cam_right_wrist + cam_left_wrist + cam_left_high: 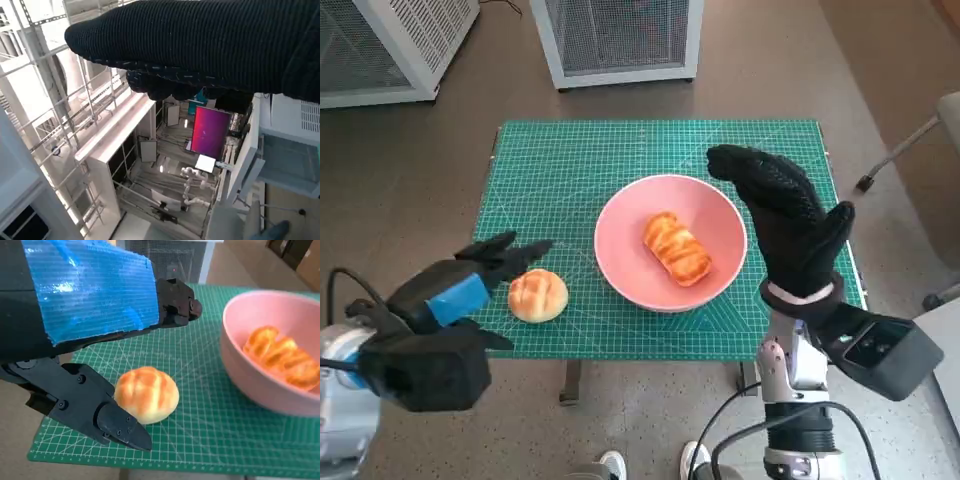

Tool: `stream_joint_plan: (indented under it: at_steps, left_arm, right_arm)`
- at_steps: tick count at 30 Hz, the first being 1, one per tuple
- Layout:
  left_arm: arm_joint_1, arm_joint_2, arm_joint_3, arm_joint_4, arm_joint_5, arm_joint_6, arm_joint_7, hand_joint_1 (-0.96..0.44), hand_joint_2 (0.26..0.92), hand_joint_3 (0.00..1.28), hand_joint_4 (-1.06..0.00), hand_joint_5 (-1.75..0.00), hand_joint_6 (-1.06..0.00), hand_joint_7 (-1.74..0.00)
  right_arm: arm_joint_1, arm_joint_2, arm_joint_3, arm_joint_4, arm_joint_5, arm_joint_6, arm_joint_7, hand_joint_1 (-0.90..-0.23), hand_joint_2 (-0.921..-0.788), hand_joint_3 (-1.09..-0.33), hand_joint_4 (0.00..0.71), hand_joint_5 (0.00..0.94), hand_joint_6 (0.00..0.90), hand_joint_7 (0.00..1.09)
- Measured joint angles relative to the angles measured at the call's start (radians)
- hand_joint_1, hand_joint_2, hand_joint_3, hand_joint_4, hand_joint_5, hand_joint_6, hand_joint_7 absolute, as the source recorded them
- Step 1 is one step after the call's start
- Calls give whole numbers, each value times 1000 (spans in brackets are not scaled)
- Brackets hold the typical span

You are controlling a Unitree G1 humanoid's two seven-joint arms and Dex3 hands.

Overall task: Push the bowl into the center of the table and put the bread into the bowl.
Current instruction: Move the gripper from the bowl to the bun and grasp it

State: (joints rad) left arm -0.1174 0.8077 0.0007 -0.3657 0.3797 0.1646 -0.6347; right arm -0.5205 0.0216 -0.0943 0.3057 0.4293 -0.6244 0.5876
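Note:
A pink bowl (620, 262) sits near the middle of the green cutting mat (570, 160), with a long glazed bread (677, 249) lying in it. A round golden bun (538, 296) lies on the mat left of the bowl. My left hand (470, 280) hovers just left of the bun with fingers spread open and holds nothing. In the left wrist view the bun (147, 394) sits just past the lower black finger, and the bowl (250, 375) is beyond. My gloved right hand (785, 215) is raised by the bowl's right rim, fingers extended, empty.
Two white mesh-sided units (620, 40) stand on the floor beyond the mat. A chair leg with a caster (890, 160) is at the right. Shoes of a person (650, 462) show below the table's near edge. The right wrist view (200, 45) points up at the room.

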Motion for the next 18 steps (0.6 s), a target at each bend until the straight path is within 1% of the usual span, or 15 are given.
stream_joint_plan:
  at_steps: [5, 9, 18]
  left_arm:
    - [-8, -15, -49, 49, 61, -35, 53, -188, 702, 3, -13, -5, -131, -8]
    - [-22, -35, -95, 103, 125, -48, 97, -211, 713, 7, -25, -7, -137, -8]
    - [-67, -83, -189, 218, 251, -72, 183, -249, 729, 8, -42, -6, -158, -12]
  right_arm:
    - [1, 0, 0, -7, 1, 3, 0, -430, -859, -609, 340, 1, 7, 795]
    - [6, 0, 0, -12, 0, 3, 0, -435, -868, -595, 338, 0, 1, 805]
    - [13, -1, 0, -13, -1, 2, 0, -433, -874, -586, 337, 0, -1, 813]
